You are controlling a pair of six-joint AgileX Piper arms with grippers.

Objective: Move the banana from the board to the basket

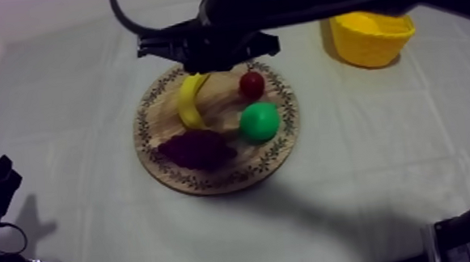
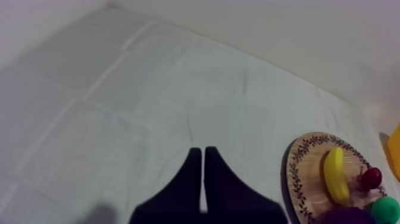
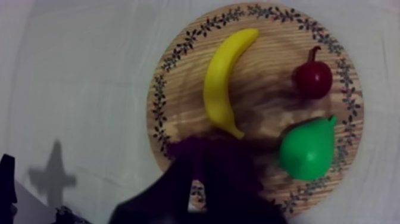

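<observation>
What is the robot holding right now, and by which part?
Nothing. The left claw and the right claw are shut empty; the banana lies loose on the wooden board.

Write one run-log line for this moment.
left gripper shut, over cloth | right gripper shut, over wooden board | banana on board

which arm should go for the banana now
Right: the right gripper hangs over the wooden board by the banana, yellow basket upright; the left gripper sits far off.
</observation>
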